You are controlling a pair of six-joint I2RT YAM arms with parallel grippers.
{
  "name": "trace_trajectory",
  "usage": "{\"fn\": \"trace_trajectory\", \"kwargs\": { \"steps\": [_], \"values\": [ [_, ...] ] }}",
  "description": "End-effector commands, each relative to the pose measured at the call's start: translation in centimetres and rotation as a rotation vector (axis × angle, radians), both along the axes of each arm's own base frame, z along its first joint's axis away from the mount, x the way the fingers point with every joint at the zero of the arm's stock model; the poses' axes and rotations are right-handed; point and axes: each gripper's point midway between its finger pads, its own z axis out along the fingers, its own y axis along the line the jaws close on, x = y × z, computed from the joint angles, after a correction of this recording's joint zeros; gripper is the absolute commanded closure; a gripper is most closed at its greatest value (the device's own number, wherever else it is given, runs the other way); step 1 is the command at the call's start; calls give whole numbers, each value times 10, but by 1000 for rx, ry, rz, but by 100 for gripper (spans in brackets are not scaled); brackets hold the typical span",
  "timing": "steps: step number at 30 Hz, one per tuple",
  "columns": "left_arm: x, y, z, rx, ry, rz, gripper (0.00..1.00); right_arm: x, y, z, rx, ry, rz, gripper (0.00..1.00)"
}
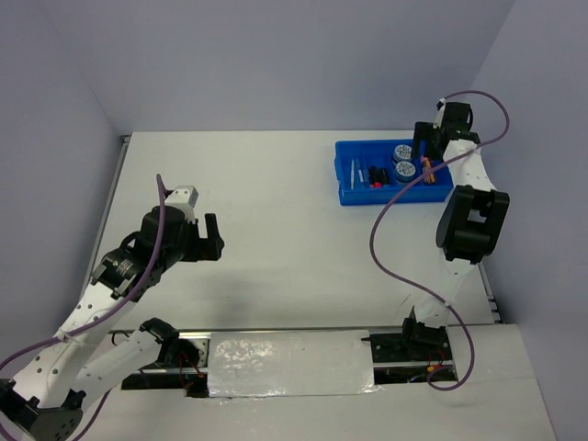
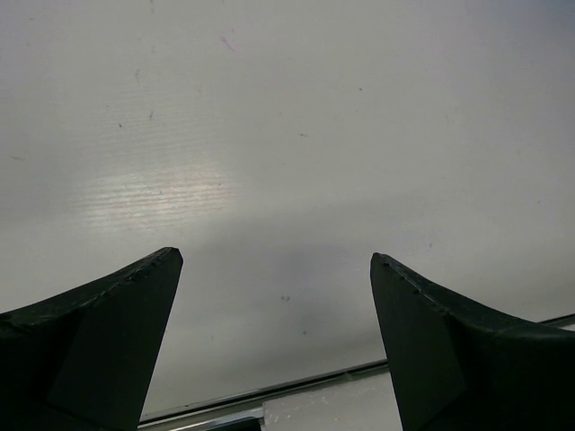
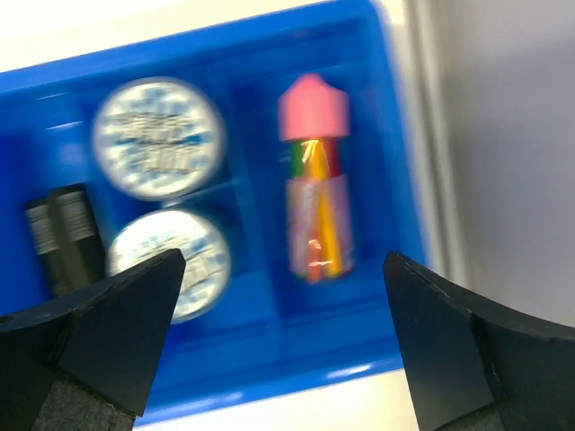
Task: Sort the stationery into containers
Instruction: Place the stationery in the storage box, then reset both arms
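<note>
The bright blue tray (image 1: 347,195) stands at the back right of the table. It holds two round jars (image 1: 402,160), dark markers (image 1: 375,175), thin pale sticks (image 1: 354,172) and a pink-capped bottle (image 1: 425,167) in its right compartment. In the right wrist view the bottle (image 3: 313,180) lies in the rightmost compartment, the jars (image 3: 158,137) and a black marker (image 3: 61,235) lie left of it, inside the tray (image 3: 296,346). My right gripper (image 3: 283,269) is open and empty above the tray's right end (image 1: 424,147). My left gripper (image 2: 277,260) is open and empty over bare table at the left (image 1: 213,239).
A purple cable (image 1: 386,230) loops from the right arm over the table beside the tray. A metal rail and a white taped strip (image 1: 289,363) run along the near edge. Walls close the table at back and sides.
</note>
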Motion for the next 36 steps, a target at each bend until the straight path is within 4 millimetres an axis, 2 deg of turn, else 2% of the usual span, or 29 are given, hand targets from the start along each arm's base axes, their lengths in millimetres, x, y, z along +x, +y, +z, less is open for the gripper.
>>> {"fn": "trace_trajectory", "kwargs": {
  "steps": [1,2,3,4,5,6,8,9,10,11,12,13,14,15,17,18,20,21,22,23,28,29,30,32,34,36],
  "values": [
    [11,19,10,15,-41,105,1,0,62,72,32,-148,77,0],
    [13,24,10,16,-42,125,1,-5,72,70,55,-144,73,0],
    [13,28,12,14,-47,148,1,-13,80,89,59,-186,81,0],
    [14,34,13,14,-53,174,1,-18,90,92,64,-195,95,0],
    [16,45,15,23,-64,225,1,-21,109,101,77,-229,122,0],
    [16,50,18,17,-81,255,1,-37,120,104,103,-238,122,0],
    [18,61,21,25,-96,310,1,-51,135,112,123,-276,139,0],
    [20,66,22,33,-103,333,1,-71,162,112,147,-282,183,0],
    [22,71,25,38,-112,356,1,-79,162,114,153,-297,180,0],
    [23,73,25,48,-112,366,1,-95,180,101,172,-272,211,0],
    [26,79,25,68,-110,394,1,-112,189,124,168,-329,224,0],
    [26,82,29,74,-113,412,1,-123,189,125,158,-338,211,0],
    [28,83,32,74,-122,419,1,-138,189,116,171,-323,193,0],
    [28,85,36,78,-139,422,1,-156,190,136,185,-387,192,0],
    [29,88,45,67,-175,442,1,-182,190,127,208,-368,192,0],
    [28,91,49,63,-191,456,1,-201,188,144,219,-423,203,0],
    [28,100,54,75,-210,503,1,-226,186,140,225,-423,216,0],
    [27,103,54,81,-208,519,1,-244,183,157,225,-484,222,0],
    [25,109,56,90,-208,546,1,-256,177,151,214,-468,205,0],
    [24,111,59,87,-215,559,1,-273,173,164,214,-523,205,0],
    [14,117,75,52,-285,574,1,-319,167,176,250,-593,196,0],
    [9,120,80,43,-307,592,1,-331,165,185,254,-629,202,0],
    [5,122,79,46,-306,599,1,-339,163,184,248,-621,202,0],
    [-1,126,84,40,-332,609,0,-354,158,196,239,-659,199,0],
    [-5,128,80,29,-346,616,1,-361,154,196,231,-663,186,0],
    [-5,116,82,-30,-411,547,1,-364,154,190,235,-681,189,0]
  ]
}}
